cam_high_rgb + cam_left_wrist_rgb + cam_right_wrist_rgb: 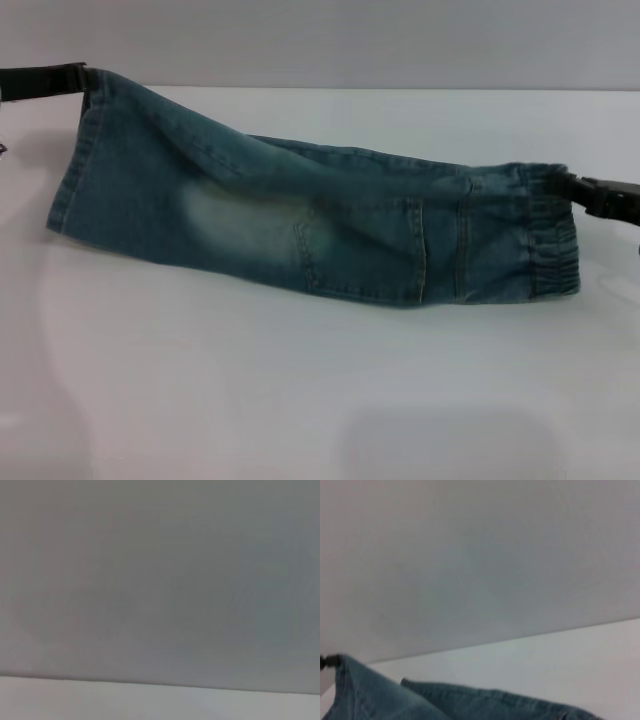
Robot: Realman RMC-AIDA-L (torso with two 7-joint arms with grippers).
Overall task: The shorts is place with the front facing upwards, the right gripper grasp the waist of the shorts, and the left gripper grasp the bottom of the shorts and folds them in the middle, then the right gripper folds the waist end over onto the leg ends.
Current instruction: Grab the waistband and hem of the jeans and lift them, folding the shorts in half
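Observation:
The blue denim shorts (300,225) hang stretched between both grippers over the white table (300,400), doubled lengthwise. At the far left, the left gripper (84,78) is shut on the top corner of the leg ends (66,190), lifted high. At the right, the right gripper (572,186) is shut on the upper edge of the ruffled waist (553,245), lower down. The lower fold of the shorts touches or nearly touches the table. The right wrist view shows denim (420,702) and, far off, the left gripper (327,661). The left wrist view shows no shorts.
A grey wall (320,40) rises behind the table's far edge. The left wrist view holds only that wall (160,580) and a strip of white table (150,702).

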